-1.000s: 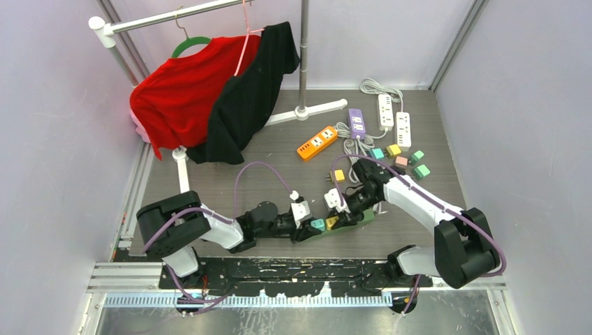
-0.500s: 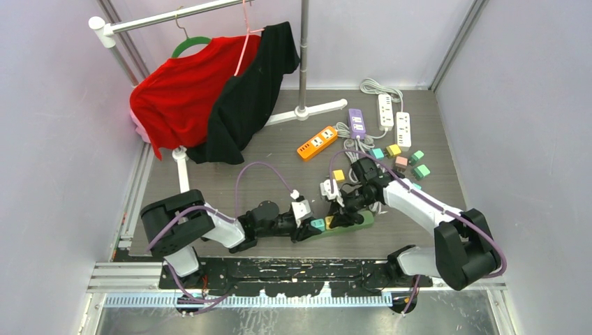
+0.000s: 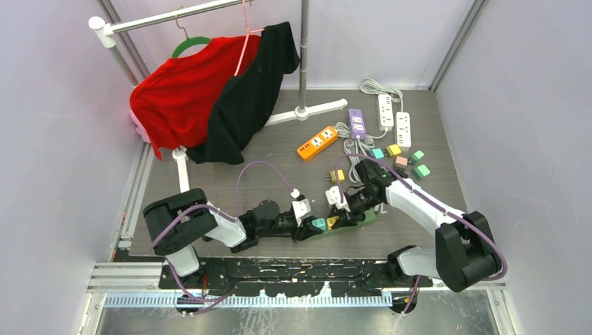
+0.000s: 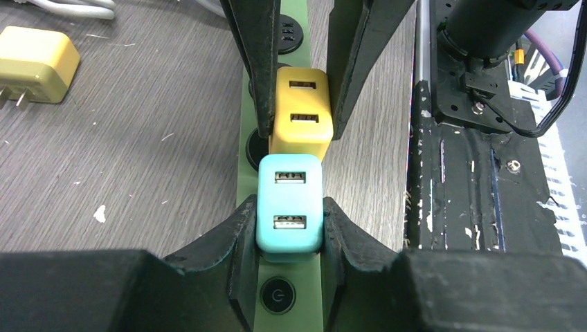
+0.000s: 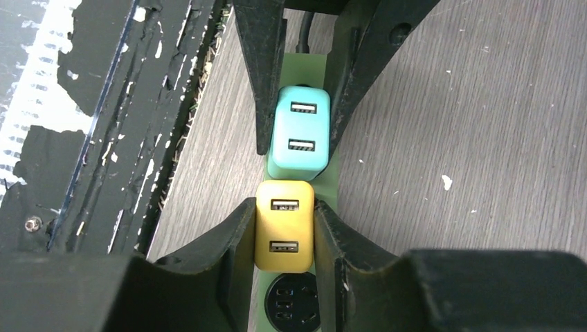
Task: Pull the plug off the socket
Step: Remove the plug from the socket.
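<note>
The left tool (image 4: 289, 205) is closed part-way, both black fingers pressed against the long sides of a teal plastic charger plug (image 5: 297, 135) with two USB ports on its upper face. Facing it from the opposite end, the right tool (image 5: 284, 207) is narrowed the same way onto a yellow plastic charger plug (image 4: 301, 111), one finger flat on each of its flanks. Both plugs sit upright on a slim green plastic power strip (image 5: 308, 69), end to end and touching, the teal one nearer the strip's round power button (image 4: 277, 297). An unused round socket shows on the strip just beyond the yellow plug. The strip lies on the grey wood-grain desk (image 3: 440, 132), near its front edge and between the two arms. Another yellow plug (image 4: 34, 55) lies loose on the desk to one side. Farther back are an orange power strip (image 3: 317, 142), a purple power strip (image 3: 357, 122), two white power strips (image 3: 385, 109) and a cluster of small coloured plugs (image 3: 401, 159). At the far left, a red garment (image 3: 181, 94) and a black garment (image 3: 251, 91) hang from a white clothes rail (image 3: 174, 14).
</note>
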Motion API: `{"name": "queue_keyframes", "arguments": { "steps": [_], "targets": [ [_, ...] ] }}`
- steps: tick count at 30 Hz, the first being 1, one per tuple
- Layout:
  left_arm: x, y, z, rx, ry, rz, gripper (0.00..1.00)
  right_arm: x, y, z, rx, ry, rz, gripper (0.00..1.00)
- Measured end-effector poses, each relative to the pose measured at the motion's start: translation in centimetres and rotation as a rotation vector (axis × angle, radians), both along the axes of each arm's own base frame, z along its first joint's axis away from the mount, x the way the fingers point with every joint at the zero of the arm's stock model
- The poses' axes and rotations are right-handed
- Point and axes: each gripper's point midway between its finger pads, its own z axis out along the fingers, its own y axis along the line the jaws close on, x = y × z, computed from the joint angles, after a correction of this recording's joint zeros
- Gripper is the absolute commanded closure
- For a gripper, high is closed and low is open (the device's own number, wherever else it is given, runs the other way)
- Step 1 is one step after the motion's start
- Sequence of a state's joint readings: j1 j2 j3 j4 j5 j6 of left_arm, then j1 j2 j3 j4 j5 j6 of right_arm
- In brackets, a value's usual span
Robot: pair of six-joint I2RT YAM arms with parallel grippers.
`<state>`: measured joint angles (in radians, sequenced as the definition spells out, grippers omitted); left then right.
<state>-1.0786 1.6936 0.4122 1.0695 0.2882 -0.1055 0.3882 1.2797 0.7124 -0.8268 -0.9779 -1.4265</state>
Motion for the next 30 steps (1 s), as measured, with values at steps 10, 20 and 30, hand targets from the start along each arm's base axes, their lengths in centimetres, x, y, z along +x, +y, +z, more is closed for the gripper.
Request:
{"name": "queue_keyframes", "arguments": {
  "steps": [10,20,30],
  "targets": [
    [0.2,-0.1,-0.2,-0.001,0.029,-0.002,1.00,1.1,0.1,-0.3,-0.053,0.138,-0.213,0.99],
    [0.6,-0.7,0.3,-0.016,0.018,-0.005,1.00,0.7,-1.2,0.5,-0.015,0.028,-0.082,0.99],
    [0.4,-0.6,0.0,-0.001,0.033,-0.014,1.00,0.5,-0.2,0.4,-0.030,0.045,-0.083,0.99]
  ]
}}
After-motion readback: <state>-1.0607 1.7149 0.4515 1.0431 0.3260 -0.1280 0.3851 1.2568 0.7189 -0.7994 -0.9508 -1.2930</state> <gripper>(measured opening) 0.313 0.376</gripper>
